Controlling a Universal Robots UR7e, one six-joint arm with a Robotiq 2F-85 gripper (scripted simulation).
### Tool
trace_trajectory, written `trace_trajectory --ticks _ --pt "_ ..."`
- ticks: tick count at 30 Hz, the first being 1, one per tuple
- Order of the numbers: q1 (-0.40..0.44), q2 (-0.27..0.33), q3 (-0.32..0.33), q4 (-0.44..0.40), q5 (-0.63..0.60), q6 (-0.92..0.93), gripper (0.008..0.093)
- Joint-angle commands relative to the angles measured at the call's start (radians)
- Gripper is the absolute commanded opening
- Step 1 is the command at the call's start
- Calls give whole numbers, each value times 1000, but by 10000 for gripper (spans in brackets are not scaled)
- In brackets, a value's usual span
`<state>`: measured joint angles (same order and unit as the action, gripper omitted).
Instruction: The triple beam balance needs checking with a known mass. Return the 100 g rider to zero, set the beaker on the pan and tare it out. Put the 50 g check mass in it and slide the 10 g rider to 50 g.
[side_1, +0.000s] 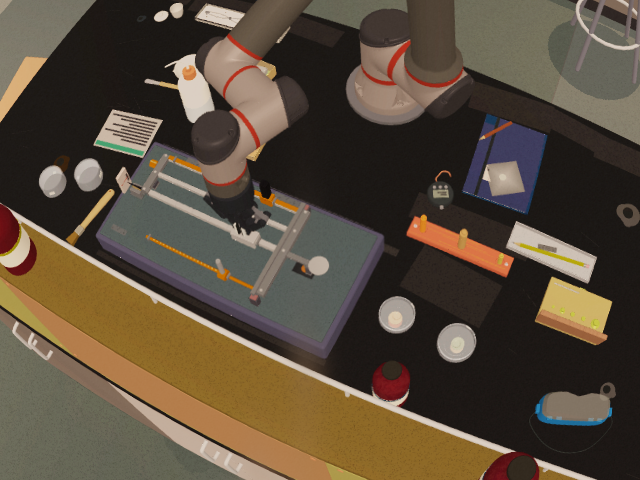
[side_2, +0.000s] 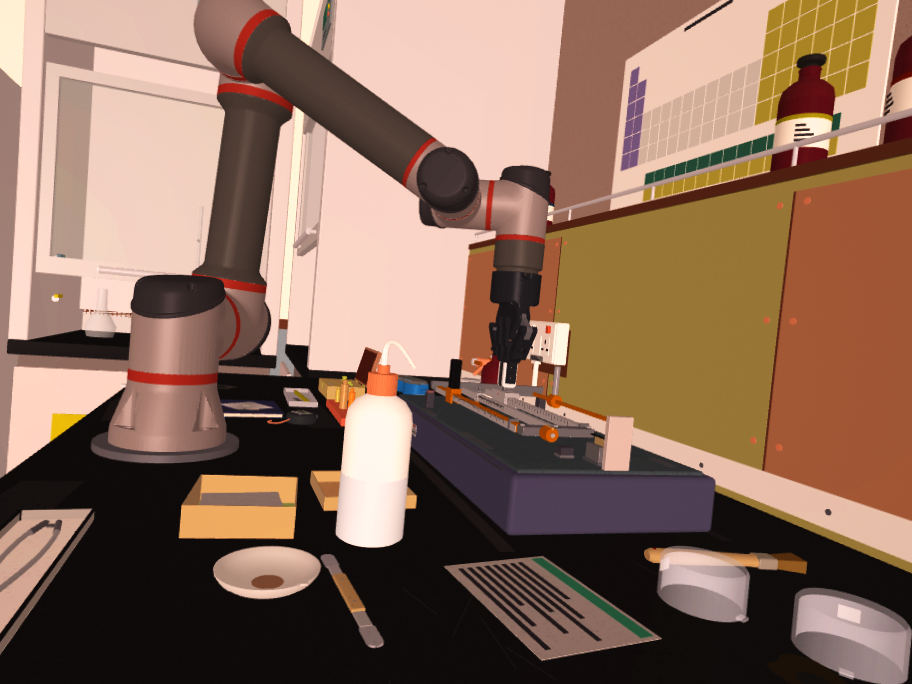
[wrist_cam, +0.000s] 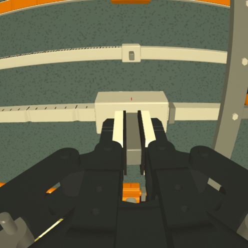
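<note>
The cream 100 g rider (wrist_cam: 131, 106) sits on the middle beam of the triple beam balance (side_1: 240, 243), near the cross bar at the beam's pan end. A smaller cream rider (wrist_cam: 131, 52) sits on the beam behind it, and an orange rider (side_1: 223, 272) sits on the front orange beam. The round pan (side_1: 318, 265) is empty. Two low beakers (side_1: 88, 174) stand to the left of the balance. Small brass masses stand on an orange rack (side_1: 459, 246) to its right. My gripper (wrist_cam: 132, 140) stands over the 100 g rider (side_1: 244, 236) and is closed on its grey tab.
A white wash bottle (side_1: 194, 90) stands behind the balance, close to my arm. A brush (side_1: 89, 217) and a printed sheet (side_1: 128, 132) lie to the left. Two petri dishes (side_1: 396, 314) sit in front right, with a red bottle (side_1: 391, 382) at the bench edge.
</note>
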<state>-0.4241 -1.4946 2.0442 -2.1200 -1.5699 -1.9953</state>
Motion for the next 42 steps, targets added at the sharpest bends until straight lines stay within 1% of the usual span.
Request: trace_trajectory --ticks 1,11,12,24,36,42 --pt "0 -1 -1 0 -1 0 155" --pt "0 -1 -1 0 -1 0 355" --pt "0 -1 -1 0 -1 0 360" --pt "0 -3 -3 5 -1 0 360" --pt "0 -43 -54 95 -1 0 360" --pt "0 -49 -63 112 -1 0 360"
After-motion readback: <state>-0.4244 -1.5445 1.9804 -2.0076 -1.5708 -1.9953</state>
